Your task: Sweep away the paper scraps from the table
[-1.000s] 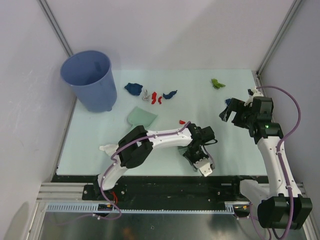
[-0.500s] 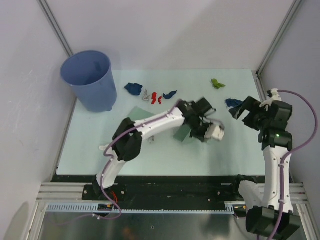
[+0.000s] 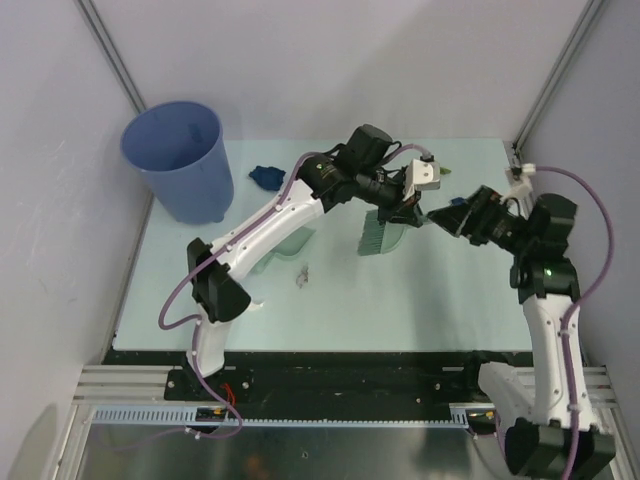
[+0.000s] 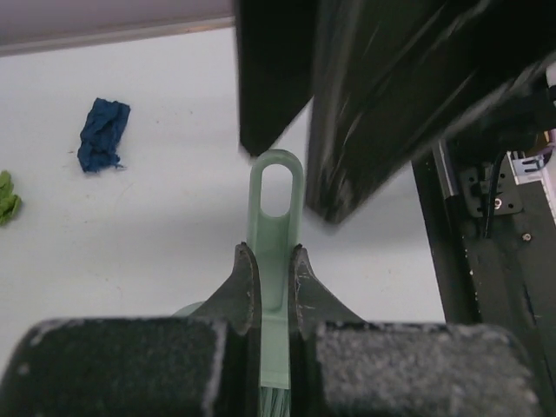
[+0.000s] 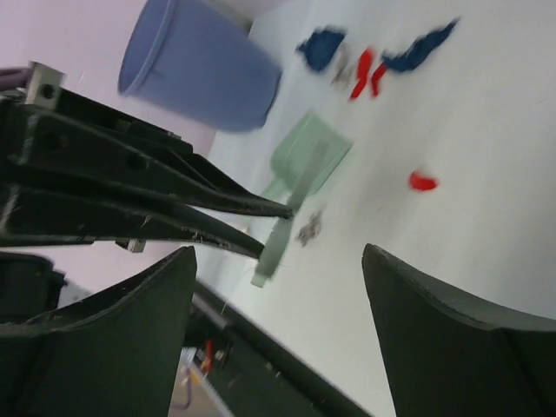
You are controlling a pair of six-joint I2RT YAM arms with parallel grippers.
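Blue bucket, mint dustpan nearby, brush perhaps upright.

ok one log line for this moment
left gripper: shut on brush | right gripper: open, empty | paper scraps: loose on table | dustpan: flat on table

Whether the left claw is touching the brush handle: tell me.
Touching. Left wrist view: the left claw clamps the brush handle, both fingers pressed against its sides.

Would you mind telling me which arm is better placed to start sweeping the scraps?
Left: the left gripper is shut on the brush, over the table near scraps. The right gripper is open and empty.
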